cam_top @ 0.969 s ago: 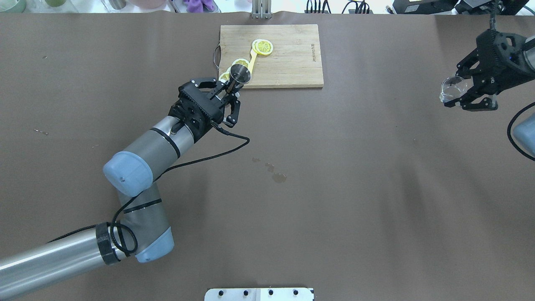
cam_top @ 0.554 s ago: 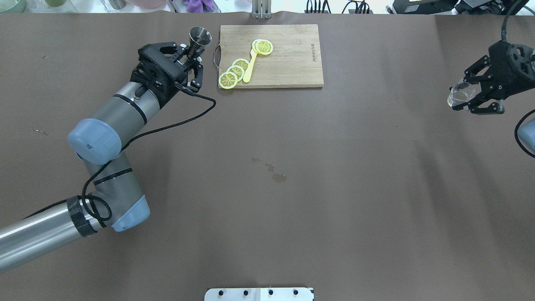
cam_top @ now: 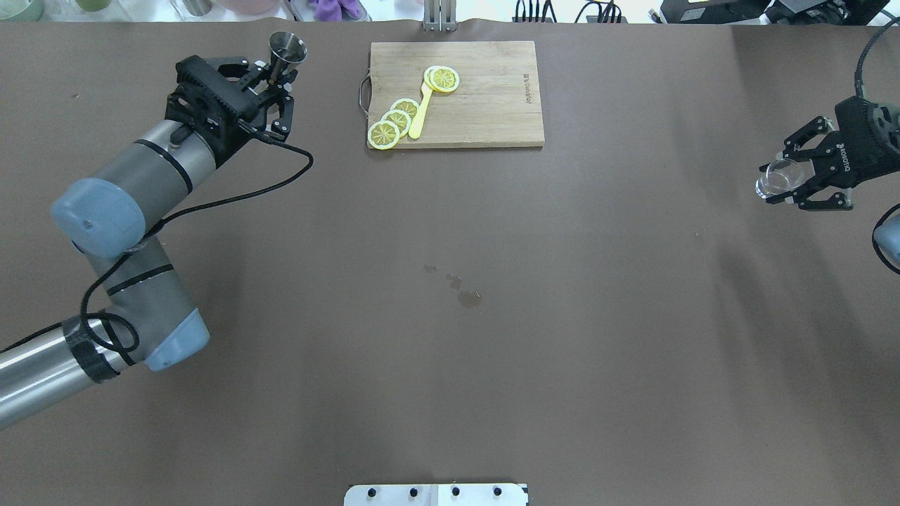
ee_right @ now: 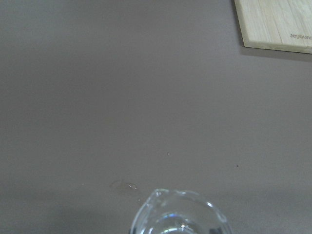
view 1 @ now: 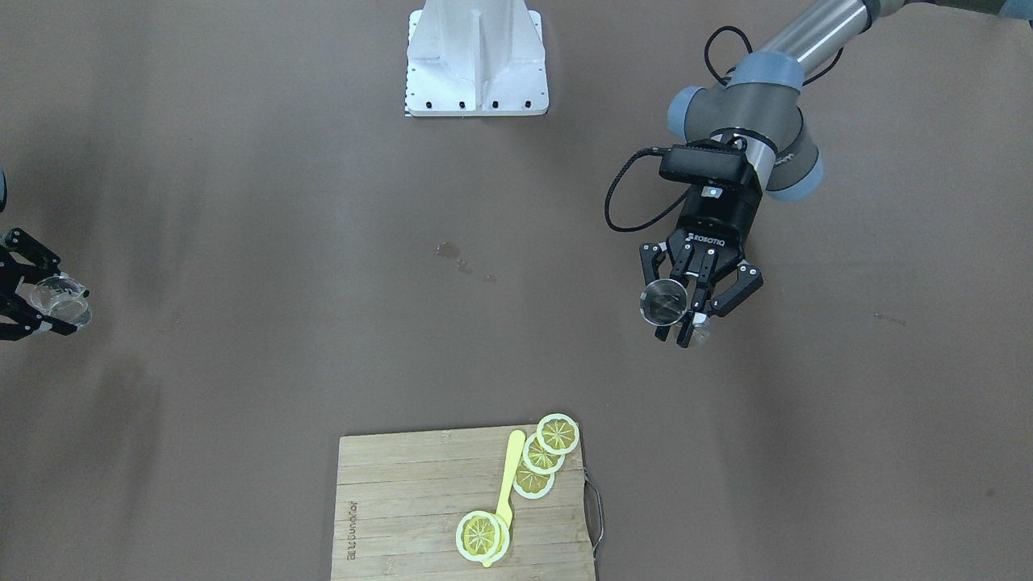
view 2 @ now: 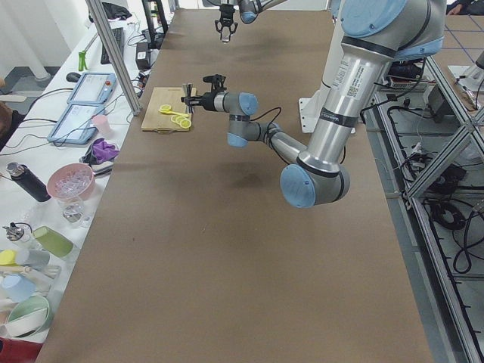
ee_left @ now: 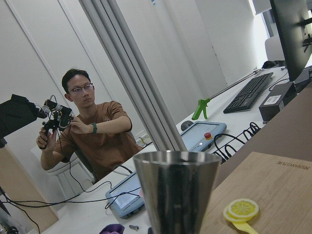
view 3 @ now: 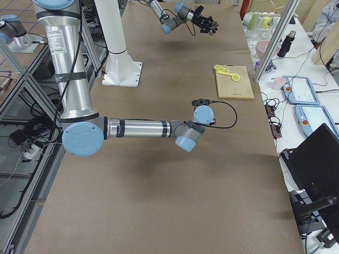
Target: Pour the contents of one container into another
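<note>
The grey metal jigger (cam_top: 288, 48) is held upright above the table's far left, left of the cutting board. My left gripper (cam_top: 275, 76) is shut on its narrow waist. In the front-facing view the jigger (view 1: 663, 302) shows its open mouth in that gripper (view 1: 687, 316). The left wrist view has the jigger's upper cone (ee_left: 177, 187) filling the foreground. At the far right, my right gripper (cam_top: 782, 187) is shut on the clear glass pitcher (cam_top: 773, 178). The pitcher (view 1: 58, 297) shows at the front-facing view's left edge, and its rim (ee_right: 180, 214) shows in the right wrist view.
A wooden cutting board (cam_top: 485, 105) with lemon slices (cam_top: 394, 121) and a yellow spatula (cam_top: 420, 112) lies at the far middle. Small wet spots (cam_top: 467, 299) mark the brown table centre. A person (ee_left: 92, 136) sits beyond the table's far side.
My left arm has carried the jigger from the board's corner leftward and toward the far edge. The right gripper has drifted lower and nearer with the pitcher.
</note>
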`<move>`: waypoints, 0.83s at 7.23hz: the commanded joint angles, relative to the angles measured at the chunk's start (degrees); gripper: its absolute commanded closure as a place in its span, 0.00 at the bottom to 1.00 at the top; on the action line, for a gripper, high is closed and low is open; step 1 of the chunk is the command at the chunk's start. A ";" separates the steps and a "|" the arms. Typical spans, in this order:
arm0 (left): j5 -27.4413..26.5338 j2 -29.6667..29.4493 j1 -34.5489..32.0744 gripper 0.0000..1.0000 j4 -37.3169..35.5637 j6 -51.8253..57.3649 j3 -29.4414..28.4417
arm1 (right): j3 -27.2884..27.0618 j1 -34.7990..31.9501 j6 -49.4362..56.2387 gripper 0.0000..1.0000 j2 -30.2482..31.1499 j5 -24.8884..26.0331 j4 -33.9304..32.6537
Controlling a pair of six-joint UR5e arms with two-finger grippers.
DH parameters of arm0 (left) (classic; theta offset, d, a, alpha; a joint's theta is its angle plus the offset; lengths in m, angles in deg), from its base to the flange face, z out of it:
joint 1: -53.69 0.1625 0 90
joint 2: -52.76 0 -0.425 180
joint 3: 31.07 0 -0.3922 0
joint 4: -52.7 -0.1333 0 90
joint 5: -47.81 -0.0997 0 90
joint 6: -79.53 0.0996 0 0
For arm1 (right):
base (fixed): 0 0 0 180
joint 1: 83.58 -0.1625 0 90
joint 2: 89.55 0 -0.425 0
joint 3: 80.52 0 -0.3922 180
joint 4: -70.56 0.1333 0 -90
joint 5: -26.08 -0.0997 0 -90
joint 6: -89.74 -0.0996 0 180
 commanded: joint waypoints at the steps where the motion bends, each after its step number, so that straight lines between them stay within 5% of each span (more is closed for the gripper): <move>1: 7.48 5.51 -2.89 1.00 2.20 -0.98 0.62 | 0.78 0.07 -9.67 1.00 -0.19 0.19 4.31; 6: 10.33 13.19 -4.30 1.00 14.17 -3.00 -0.70 | 1.06 4.45 -27.27 1.00 0.85 14.40 15.66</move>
